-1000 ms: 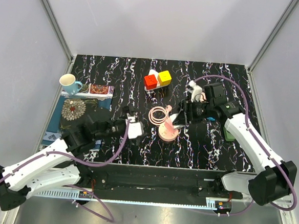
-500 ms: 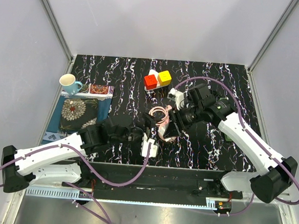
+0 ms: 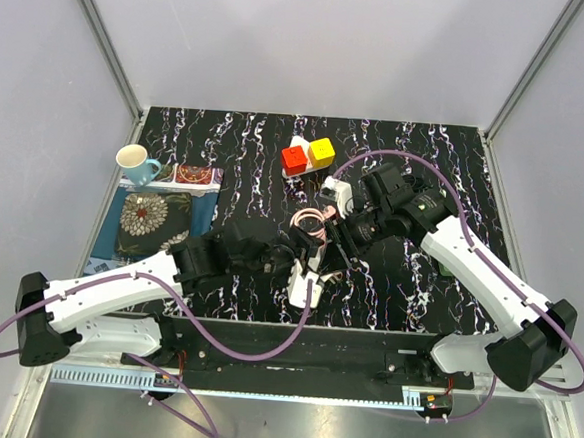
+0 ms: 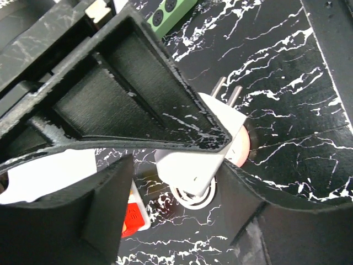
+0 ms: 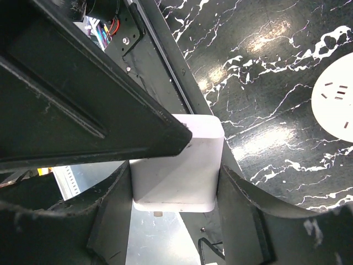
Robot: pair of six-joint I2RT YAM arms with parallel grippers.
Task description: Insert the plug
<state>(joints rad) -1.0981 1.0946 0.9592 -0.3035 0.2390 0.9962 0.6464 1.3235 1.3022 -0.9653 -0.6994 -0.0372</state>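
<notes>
The left tool is closing around the white plug, prongs bare, over the counter near its front middle. The right tool clamps the plug. The round socket lies unfilled, so insertion seems wholly ahead.

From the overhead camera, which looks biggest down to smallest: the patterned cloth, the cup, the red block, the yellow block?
1. patterned cloth, clearly the largest.
2. cup.
3. red block and yellow block: these look about equal, so I won't rank one over the other.
</notes>
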